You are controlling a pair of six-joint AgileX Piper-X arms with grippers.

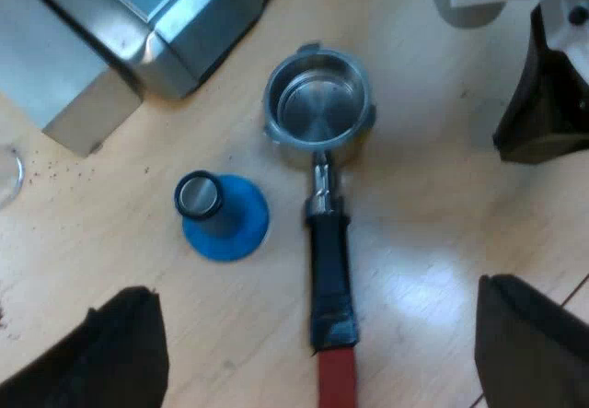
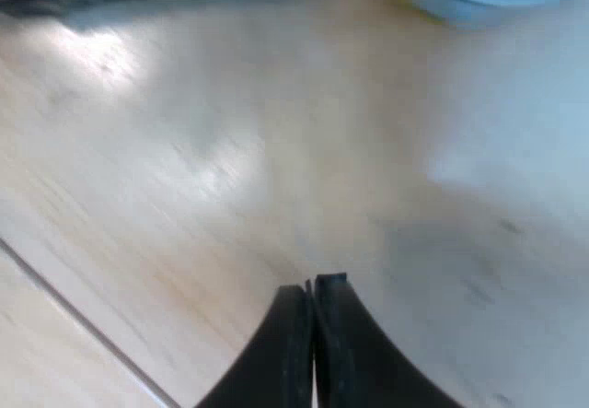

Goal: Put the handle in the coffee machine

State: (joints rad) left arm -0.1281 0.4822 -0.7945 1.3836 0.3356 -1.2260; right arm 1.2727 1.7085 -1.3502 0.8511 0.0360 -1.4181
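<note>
Wooden table: one holder, one tamper

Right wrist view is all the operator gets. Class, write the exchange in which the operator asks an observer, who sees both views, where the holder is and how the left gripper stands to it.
Operator: My right gripper is shut over the table. Where is the holder?
Observer: The holder lies flat on the table near the machine's corner, not locked in.
Operator: And the left gripper?
Observer: The left gripper hangs open above the handle, with one finger on each side of it.
</note>
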